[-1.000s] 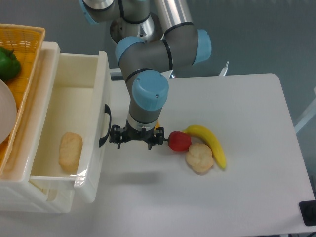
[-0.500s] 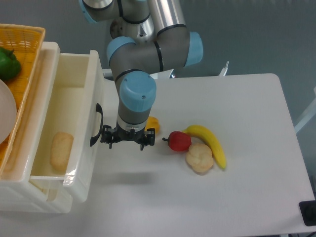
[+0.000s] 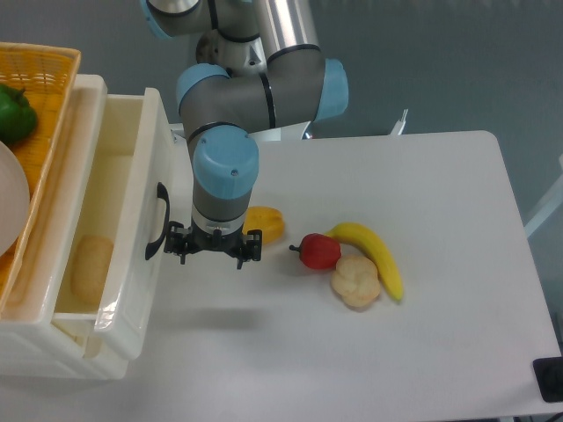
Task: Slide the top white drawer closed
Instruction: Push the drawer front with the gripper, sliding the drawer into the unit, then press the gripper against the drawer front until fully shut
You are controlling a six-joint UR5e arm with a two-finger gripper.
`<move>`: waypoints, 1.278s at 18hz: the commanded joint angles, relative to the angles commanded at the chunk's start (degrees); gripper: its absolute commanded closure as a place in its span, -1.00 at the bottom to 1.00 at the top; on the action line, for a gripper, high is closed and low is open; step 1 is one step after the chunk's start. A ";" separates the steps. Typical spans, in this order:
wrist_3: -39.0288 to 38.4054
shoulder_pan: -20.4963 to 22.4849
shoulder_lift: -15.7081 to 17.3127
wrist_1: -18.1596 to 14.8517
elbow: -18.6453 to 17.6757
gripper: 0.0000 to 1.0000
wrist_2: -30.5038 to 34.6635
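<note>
The top white drawer (image 3: 132, 220) lies directly to the image-left of the gripper (image 3: 214, 248), and its front with the black handle (image 3: 157, 221) is just beside the gripper's left end, perhaps touching. The drawer is partly open; its long side runs up and down the picture, so the push must go straight toward image-left. The gripper is open; it holds nothing
</note>
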 joint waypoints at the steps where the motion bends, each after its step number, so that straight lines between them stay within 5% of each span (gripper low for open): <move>1: 0.00 -0.87 0.00 0.00 0.09 -1.00 1.14; 23: -0.88 -3.61 0.44 0.09 0.26 -1.00 1.77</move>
